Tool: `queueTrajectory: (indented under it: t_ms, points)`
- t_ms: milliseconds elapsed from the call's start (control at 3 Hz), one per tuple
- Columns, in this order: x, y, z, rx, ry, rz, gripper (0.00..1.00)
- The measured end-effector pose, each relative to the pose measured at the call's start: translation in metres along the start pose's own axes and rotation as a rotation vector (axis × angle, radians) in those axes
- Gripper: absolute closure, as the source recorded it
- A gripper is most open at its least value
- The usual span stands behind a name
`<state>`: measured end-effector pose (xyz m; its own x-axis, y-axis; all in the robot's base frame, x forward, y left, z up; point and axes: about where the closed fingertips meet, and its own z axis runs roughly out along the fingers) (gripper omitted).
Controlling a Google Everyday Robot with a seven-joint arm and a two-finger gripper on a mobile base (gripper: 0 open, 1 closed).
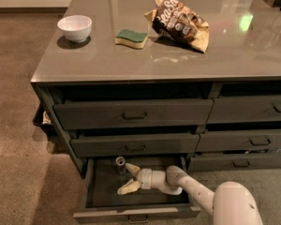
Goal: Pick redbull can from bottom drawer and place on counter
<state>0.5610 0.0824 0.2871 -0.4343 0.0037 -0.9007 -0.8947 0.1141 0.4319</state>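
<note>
The bottom drawer of the left stack is pulled open. The redbull can stands upright at its back, a slim silvery can with a shiny top. My gripper is inside the drawer, just right of and in front of the can. Its two cream fingers are spread apart, one near the can and one lower toward the drawer's front. It holds nothing. My white arm reaches in from the lower right. The glossy grey-brown counter tops the cabinet.
On the counter are a white bowl at the left, a green-and-yellow sponge in the middle and a crumpled chip bag to its right. The two drawers above the open one are shut. Bare floor lies to the left.
</note>
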Motion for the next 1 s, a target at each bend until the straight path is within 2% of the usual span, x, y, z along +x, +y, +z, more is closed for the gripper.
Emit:
queueTrajectory:
  t_ms: [333, 1000]
  points:
    - [0.007, -0.016, -0.003, 0.044, -0.039, 0.007, 0.00]
    - [0.003, -0.027, -0.003, 0.137, -0.115, 0.005, 0.00]
